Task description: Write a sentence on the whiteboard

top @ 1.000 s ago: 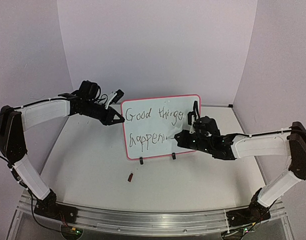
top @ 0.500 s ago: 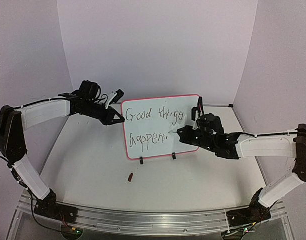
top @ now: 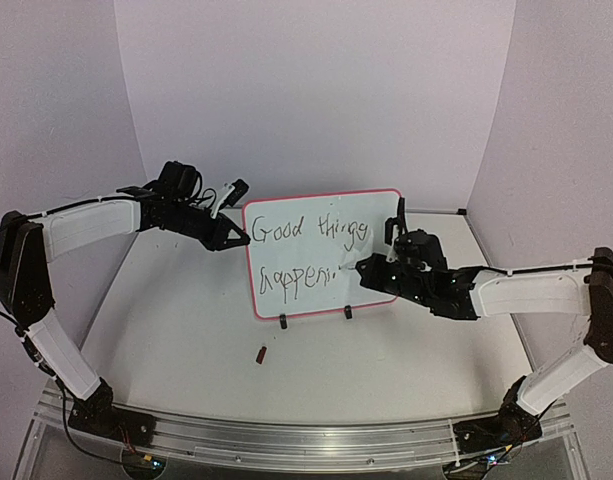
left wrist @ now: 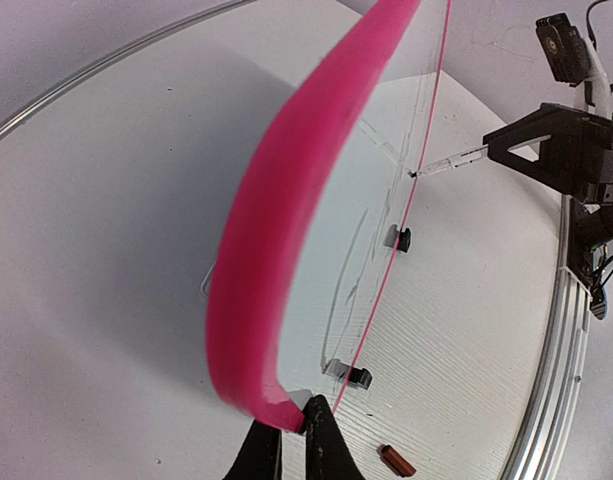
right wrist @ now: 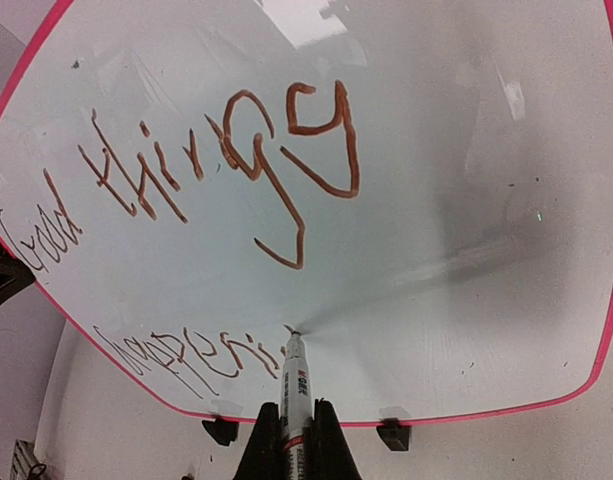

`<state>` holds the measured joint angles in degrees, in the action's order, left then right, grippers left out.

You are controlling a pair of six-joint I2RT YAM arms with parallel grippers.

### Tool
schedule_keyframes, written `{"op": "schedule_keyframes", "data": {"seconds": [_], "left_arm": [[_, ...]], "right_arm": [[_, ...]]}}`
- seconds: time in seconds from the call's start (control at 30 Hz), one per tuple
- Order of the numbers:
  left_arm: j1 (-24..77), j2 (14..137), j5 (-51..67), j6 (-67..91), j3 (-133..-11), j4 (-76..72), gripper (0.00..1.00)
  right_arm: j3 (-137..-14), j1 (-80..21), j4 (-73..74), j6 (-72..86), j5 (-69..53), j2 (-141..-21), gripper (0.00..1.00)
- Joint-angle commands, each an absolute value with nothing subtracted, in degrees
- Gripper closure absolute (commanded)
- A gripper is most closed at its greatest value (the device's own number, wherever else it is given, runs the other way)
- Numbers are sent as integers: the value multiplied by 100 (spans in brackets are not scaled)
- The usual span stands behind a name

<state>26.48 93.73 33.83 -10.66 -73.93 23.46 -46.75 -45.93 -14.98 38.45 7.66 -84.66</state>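
The whiteboard point(top: 308, 258), white with a thin pink frame, stands upright mid-table on two black clip feet point(top: 282, 321). The sentence point(top: 276, 233) in dark marker reads "Good things" on the top line and "happeni" below. My left gripper point(top: 236, 240) is shut on the board's upper left frame edge point(left wrist: 276, 240), fingertips pinching the pink rim in the left wrist view. My right gripper point(top: 371, 270) is shut on a white marker point(right wrist: 295, 385). The marker's tip touches the board just right of the lower line's last letter.
A small dark red cap point(top: 261, 353) lies on the table in front of the board's left foot. A second clip foot point(top: 348, 313) stands under the board's right half. Purple walls close in at the back and sides. A metal rail point(top: 286, 440) runs along the near edge.
My right gripper has shifted slightly right and up with the marker, and a small new stroke shows at the end of the lower line. The left gripper and the board stay still.
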Motion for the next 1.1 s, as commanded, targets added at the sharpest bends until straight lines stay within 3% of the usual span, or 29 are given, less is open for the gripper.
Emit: {"op": "schedule_keyframes", "data": {"seconds": [0.0,1.07], "left_arm": [[2814,9580,2998,-1310,-7389,2714,100],[2833,9598,2988,-1312,-7383,2724,100]], "right_arm": [[-4551,-4566,-1460,4032,889,-8587,100],[-4762,-4565,-1561,3802,680,-8241,100]]}}
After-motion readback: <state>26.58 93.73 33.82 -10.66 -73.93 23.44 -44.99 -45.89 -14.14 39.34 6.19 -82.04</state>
